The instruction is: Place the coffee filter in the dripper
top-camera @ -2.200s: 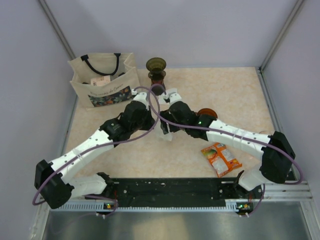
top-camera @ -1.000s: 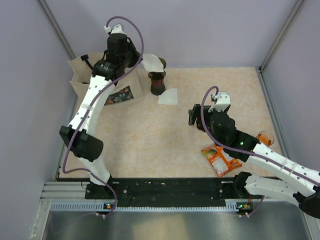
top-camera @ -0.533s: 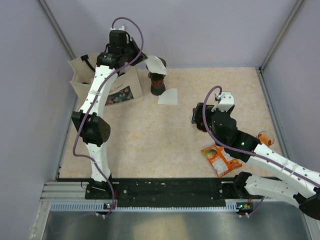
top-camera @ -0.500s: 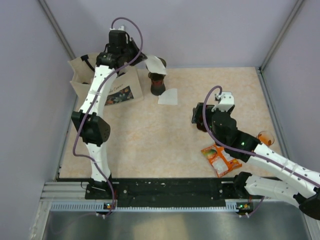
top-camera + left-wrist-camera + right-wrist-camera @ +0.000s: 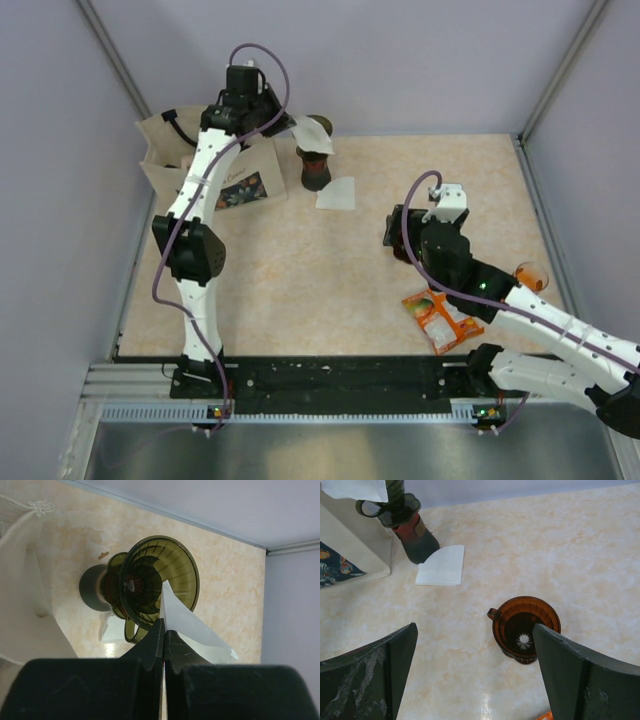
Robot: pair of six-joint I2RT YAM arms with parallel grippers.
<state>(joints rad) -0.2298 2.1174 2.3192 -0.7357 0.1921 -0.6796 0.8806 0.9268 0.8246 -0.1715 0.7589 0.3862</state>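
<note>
Top view, upper left: the left gripper point(image 5: 288, 120) holds the coffee filter point(image 5: 306, 128) at the dripper point(image 5: 322, 124). Left wrist — jaws clamped shut on the filter (its corner at the cone's mouth). Right wrist — right gripper point(image 5: 475, 672) spread wide, empty.

The pale, marbled beige surface point(image 5: 300, 270) carries a cream tote bag point(image 5: 160, 170) at its far left corner. Just beside the bag stands a dark reddish stand point(image 5: 417, 542) with the dripper point(image 5: 177, 567) on top. A folded white paper filter point(image 5: 337, 193) lies flat near the stand. Nearer the middle stands an amber dripper point(image 5: 525, 629), and an orange snack packet point(image 5: 438, 318) lies toward the near right.
</note>
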